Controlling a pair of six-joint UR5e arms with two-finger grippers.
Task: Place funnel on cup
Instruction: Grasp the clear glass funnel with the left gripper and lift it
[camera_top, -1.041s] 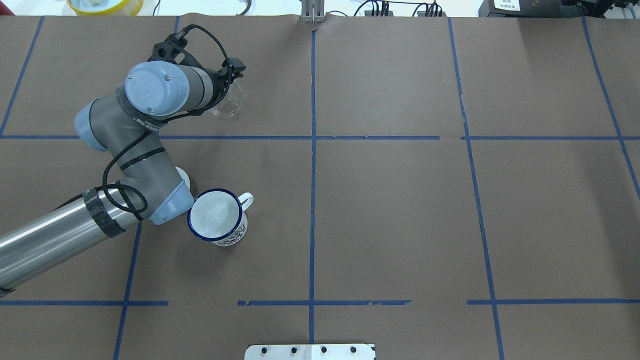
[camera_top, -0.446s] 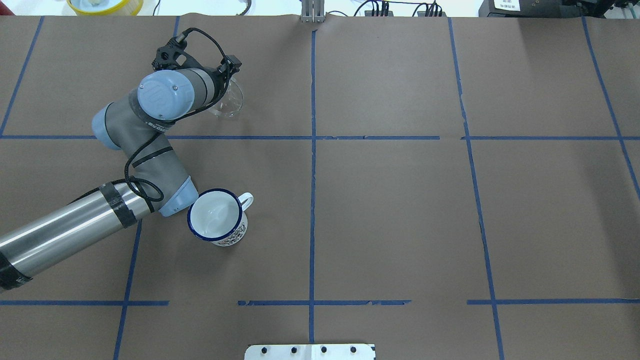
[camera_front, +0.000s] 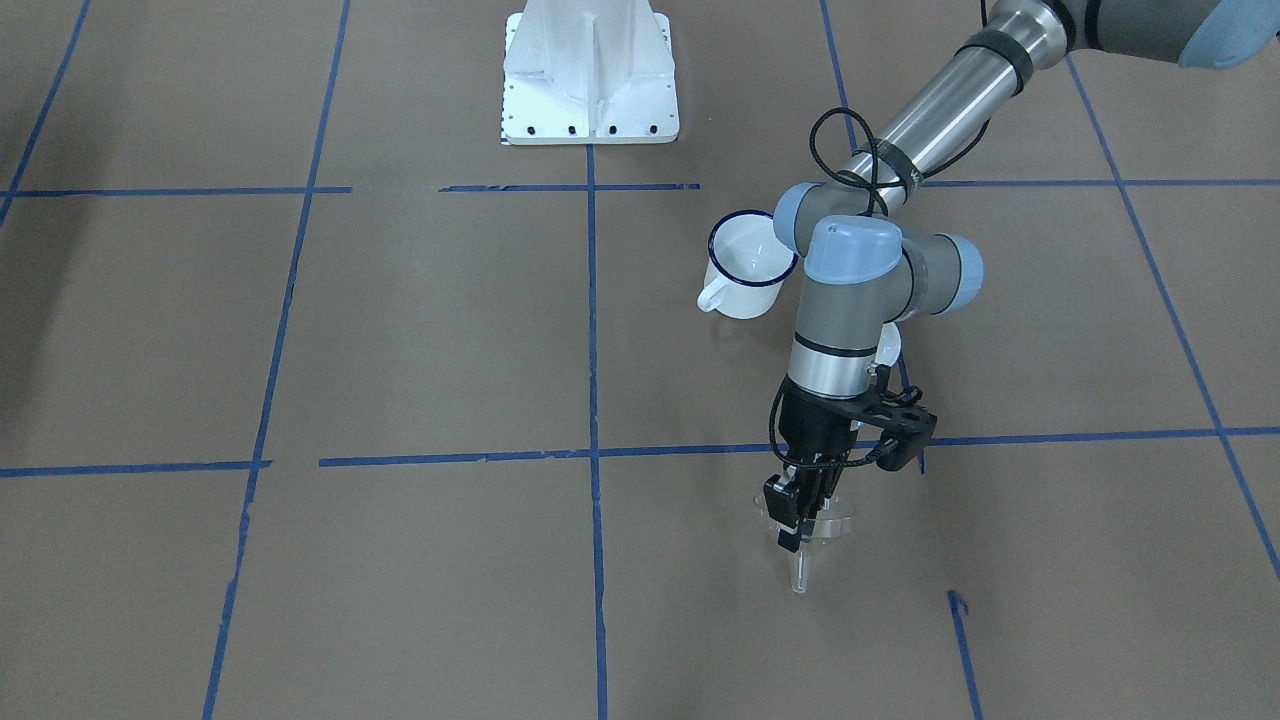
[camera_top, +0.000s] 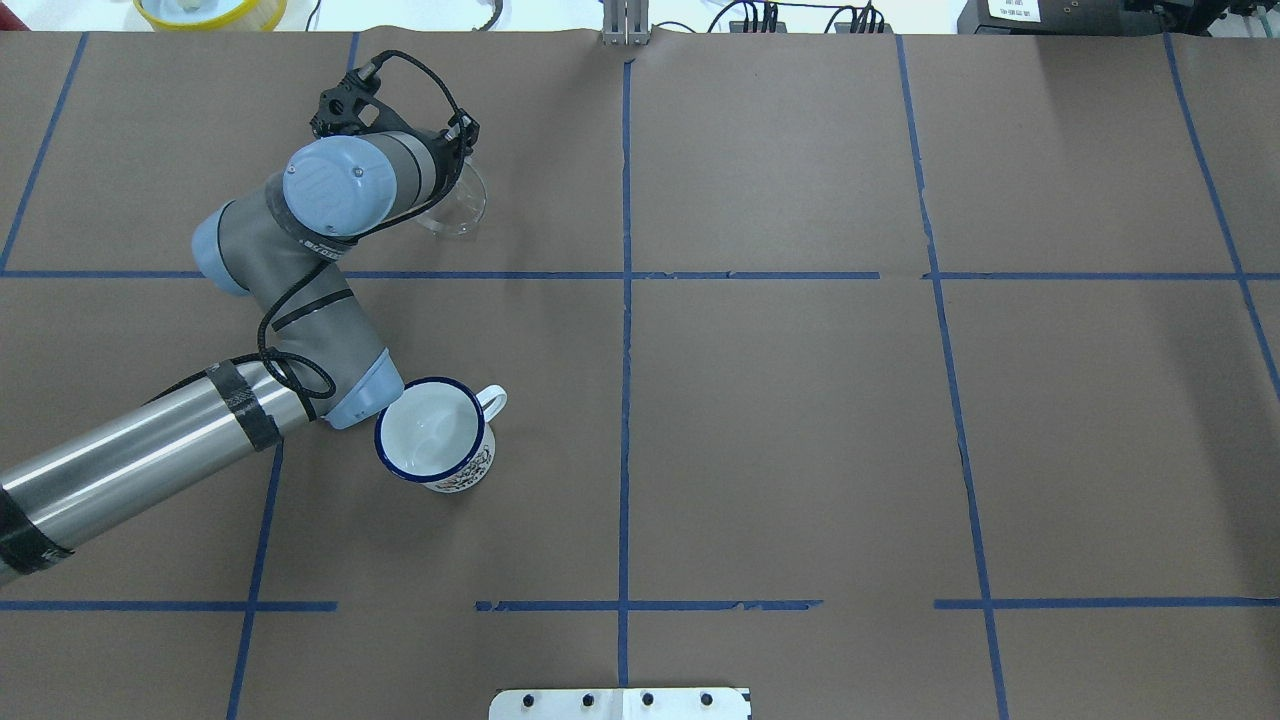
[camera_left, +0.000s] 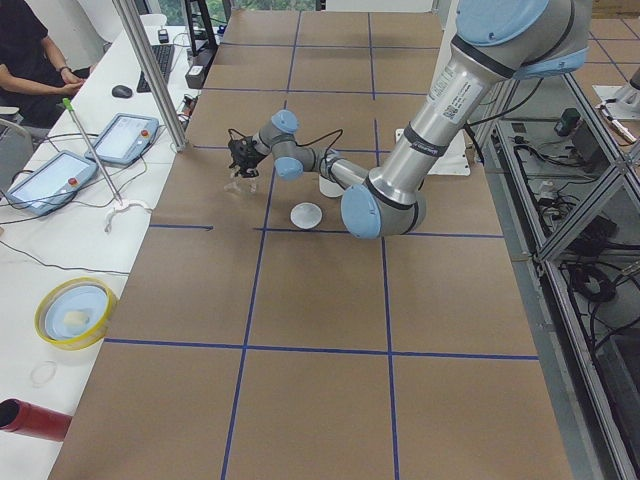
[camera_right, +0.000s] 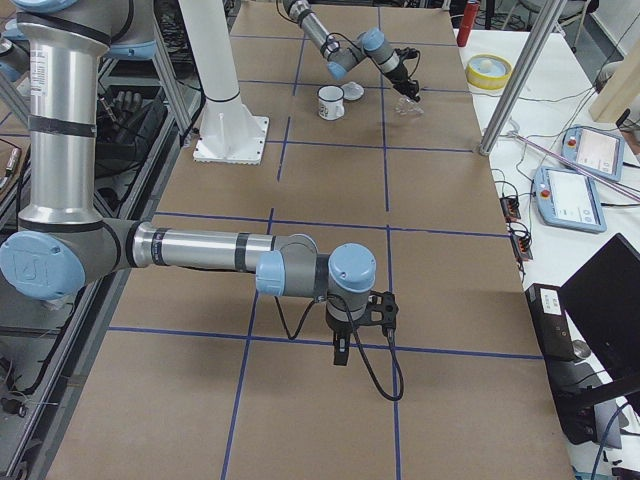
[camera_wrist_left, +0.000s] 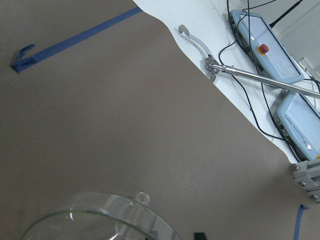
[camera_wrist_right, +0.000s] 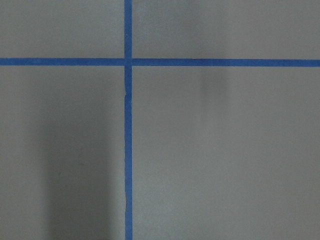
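Note:
The clear funnel (camera_top: 462, 205) lies tilted on the brown table at the far left, its stem (camera_front: 798, 580) pointing away from the robot. My left gripper (camera_front: 800, 515) reaches down onto the funnel's rim (camera_front: 838, 520), and its jaws look open, one on each side of the rim. The funnel's edge (camera_wrist_left: 100, 220) fills the bottom of the left wrist view. The white cup (camera_top: 432, 440) with a dark blue rim stands upright and empty beside my left arm's elbow, nearer the robot (camera_front: 750, 265). My right gripper (camera_right: 340, 355) hangs low over the table far from both; it is open.
A round white lid (camera_left: 306, 214) lies between cup and funnel, mostly hidden under my left arm in the front view (camera_front: 888, 345). A yellow bowl (camera_top: 210, 10) and control pendants (camera_wrist_left: 260, 45) sit beyond the far edge. The white robot base (camera_front: 590, 70) stands mid-table.
My left arm's wrist and elbow have shifted right and lowered towards the funnel. The funnel and the cup have not moved.

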